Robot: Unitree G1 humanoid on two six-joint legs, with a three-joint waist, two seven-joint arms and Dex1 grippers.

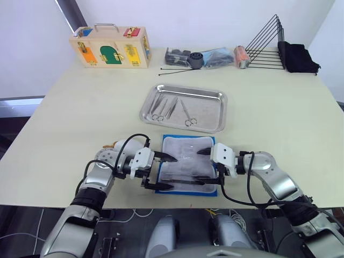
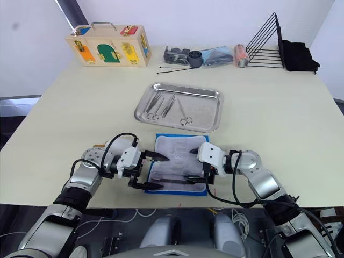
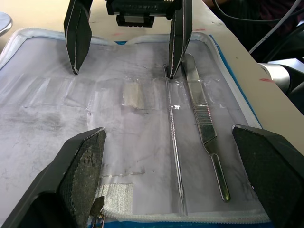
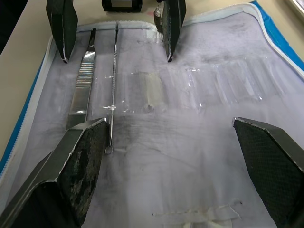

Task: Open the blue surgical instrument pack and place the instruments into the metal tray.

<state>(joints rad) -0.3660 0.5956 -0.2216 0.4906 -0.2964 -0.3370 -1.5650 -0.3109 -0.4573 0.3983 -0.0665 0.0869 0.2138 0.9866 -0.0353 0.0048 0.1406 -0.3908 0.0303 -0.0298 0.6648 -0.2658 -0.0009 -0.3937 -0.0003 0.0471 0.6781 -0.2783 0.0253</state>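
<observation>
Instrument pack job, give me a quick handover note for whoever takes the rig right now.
Left gripper and right gripper: both open, empty, over the pack.
Blue pack: open flat at the table's near edge, before the metal tray.
Done: scissors and forceps lie in the tray.
Left: a thin probe and a flat handle are in the pack's sleeves.
</observation>
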